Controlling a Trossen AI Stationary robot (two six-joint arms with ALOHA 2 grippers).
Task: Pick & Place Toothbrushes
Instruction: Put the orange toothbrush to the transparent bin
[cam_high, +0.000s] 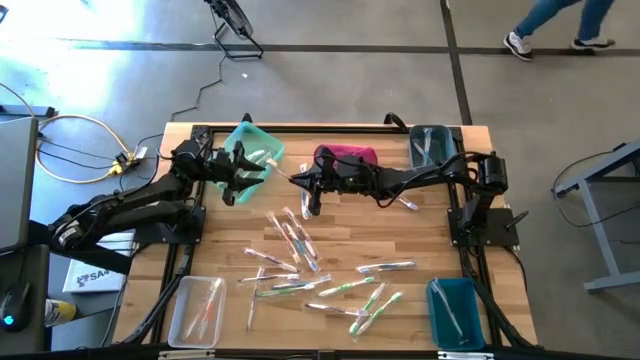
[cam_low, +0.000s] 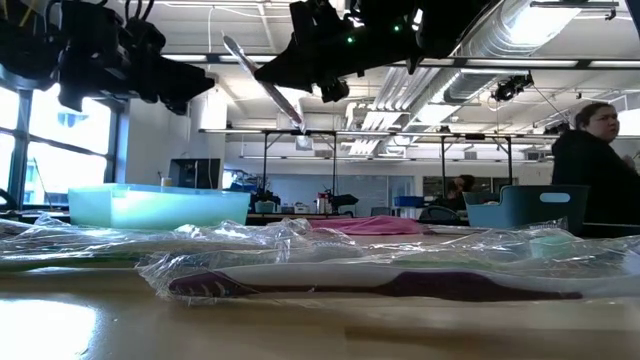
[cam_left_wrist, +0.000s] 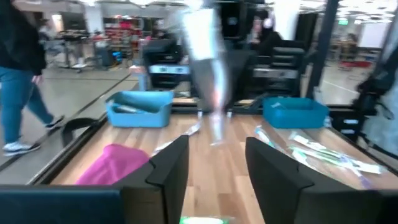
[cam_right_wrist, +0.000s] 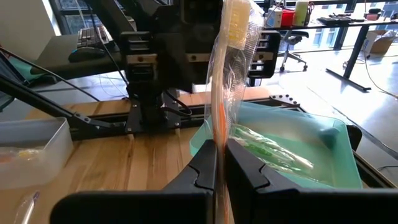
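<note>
Right gripper (cam_right_wrist: 219, 163): fingers pinched narrow on a wrapped toothbrush (cam_right_wrist: 229, 68) with an orange handle; it stands upright between them. In the high view, this gripper sits at centre, just left of the magenta cloth (cam_high: 348, 157).
Left gripper (cam_left_wrist: 214, 163): fingers parted, nothing between them; upper left of centre in the high view, at the teal bin (cam_high: 252, 148).
Step in hand (judgement): carry the held brush to a bin and drop it in. The grip is low on the handle, so keep the brush vertical; the wrapper may slip.
Loose toothbrushes (cam_high: 300, 262): scattered over the lower middle of the wooden table (cam_high: 420, 235).
Materials: wrappers clear, crinkled, glossy; brushes thin and straight; bins smooth plastic, some already holding brushes; cloth soft and rumpled.
</note>
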